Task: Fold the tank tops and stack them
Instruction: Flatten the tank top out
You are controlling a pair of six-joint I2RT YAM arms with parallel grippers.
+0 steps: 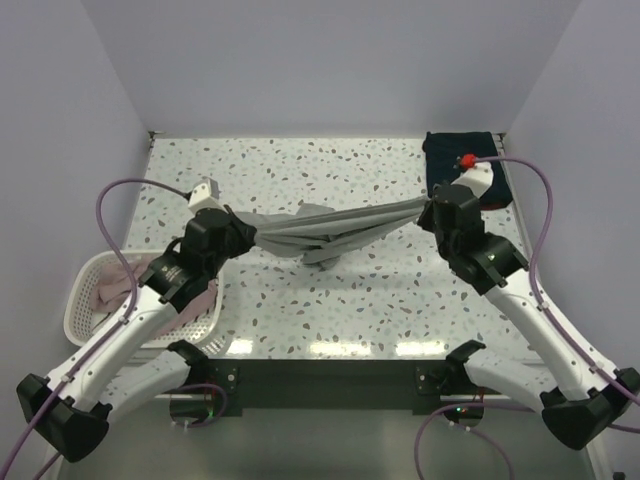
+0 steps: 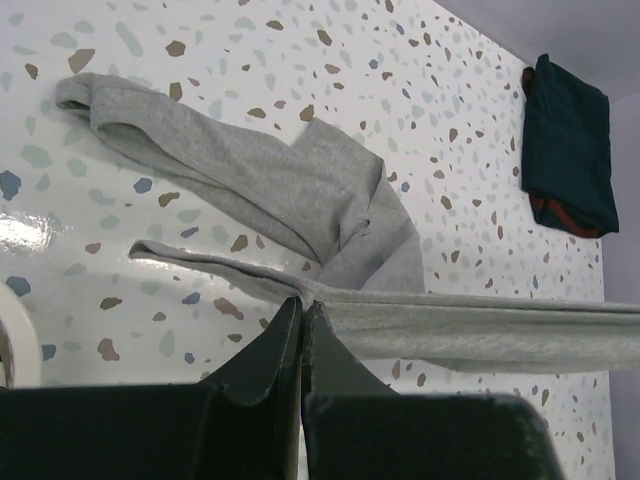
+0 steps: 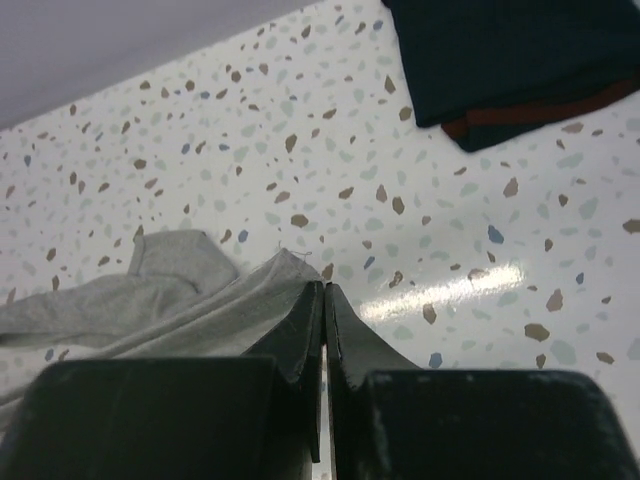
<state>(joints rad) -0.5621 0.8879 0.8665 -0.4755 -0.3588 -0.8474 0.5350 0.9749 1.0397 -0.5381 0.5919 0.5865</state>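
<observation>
Top view only: pinkish tops (image 1: 108, 285) in basket (image 1: 72, 312); all views: grey top (image 1: 330, 230).

light: bright, overhead | glare: streaks on table (image 1: 350, 300) near edge | focus: sharp

Left arm (image 1: 120, 335), right arm (image 1: 545, 325): white links, black joints, one purple cable (image 1: 125, 182) each; left claw (image 2: 302, 310), right claw (image 3: 324, 292) matte black.
</observation>
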